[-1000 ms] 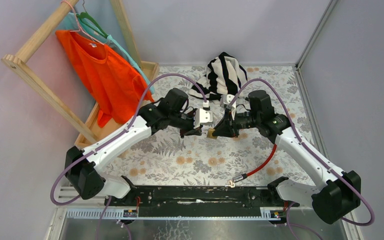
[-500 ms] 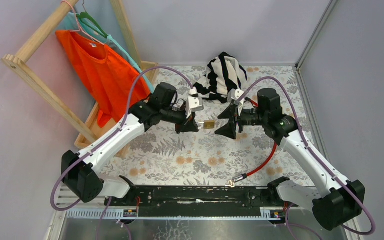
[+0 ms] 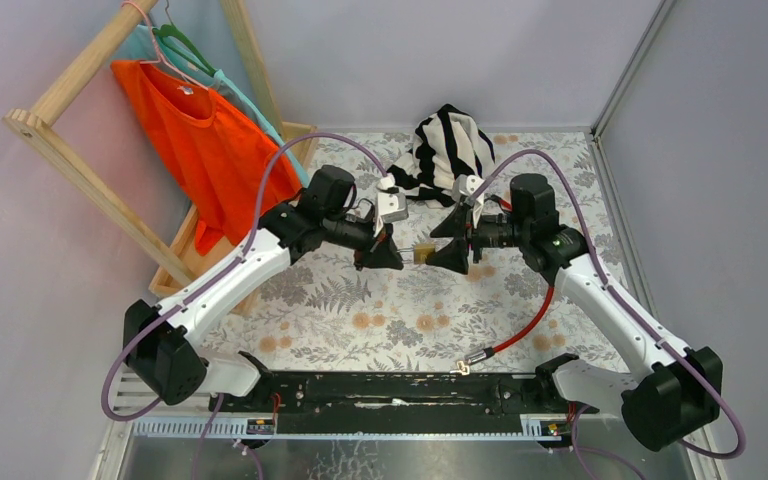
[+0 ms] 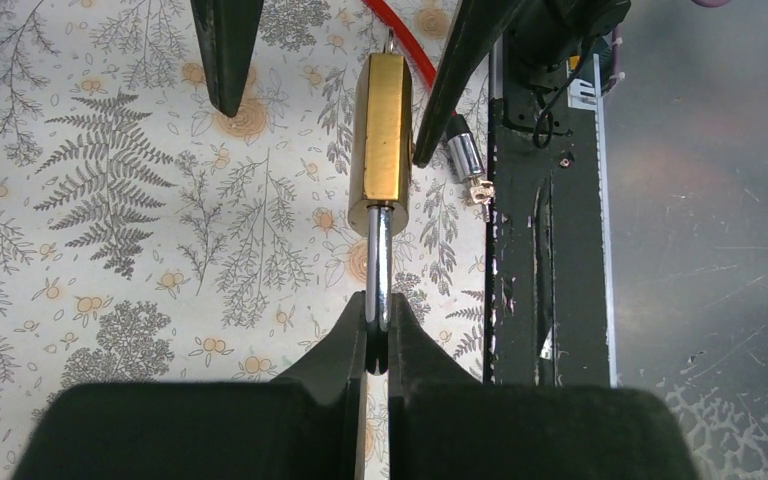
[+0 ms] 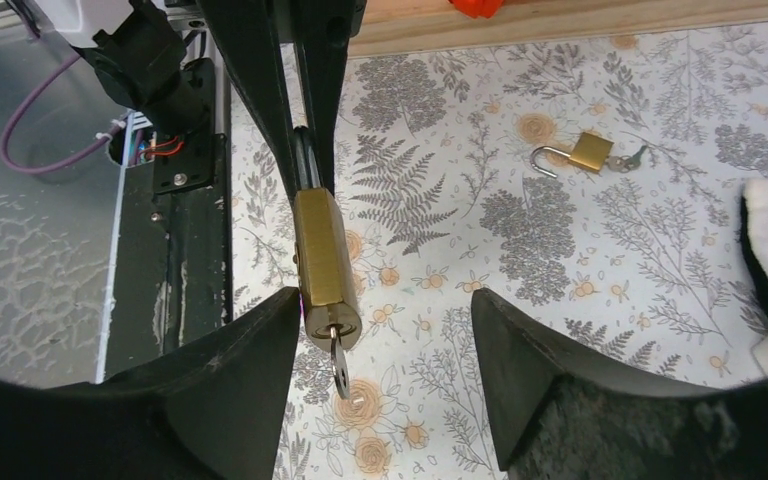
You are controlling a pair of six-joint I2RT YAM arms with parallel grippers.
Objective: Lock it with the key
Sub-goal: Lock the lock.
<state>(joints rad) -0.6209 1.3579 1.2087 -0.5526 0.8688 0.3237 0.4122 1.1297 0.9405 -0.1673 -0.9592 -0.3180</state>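
A brass padlock (image 4: 385, 125) hangs in the air above the flowered table. My left gripper (image 4: 379, 305) is shut on its steel shackle (image 4: 381, 265). In the top view the padlock (image 3: 423, 252) sits between the left gripper (image 3: 392, 255) and the right gripper (image 3: 442, 246). A small silver key (image 5: 341, 372) sticks out of the keyhole at the end of the padlock's body (image 5: 322, 265). My right gripper (image 5: 385, 300) is open, one finger on each side of that end. Its left finger sits close beside the brass body, and its right finger stands well clear.
A second brass padlock (image 5: 590, 152) with an open shackle and keys lies on the table. A red cable (image 3: 520, 330) runs toward the black base rail (image 3: 410, 390). A striped cloth (image 3: 450, 145) lies at the back. An orange shirt (image 3: 200, 140) hangs on a wooden rack (image 3: 70, 110) at left.
The right gripper opened and let go of the key end, drew back to the right, then came back around the padlock. The left arm shifted the padlock slightly left and back.
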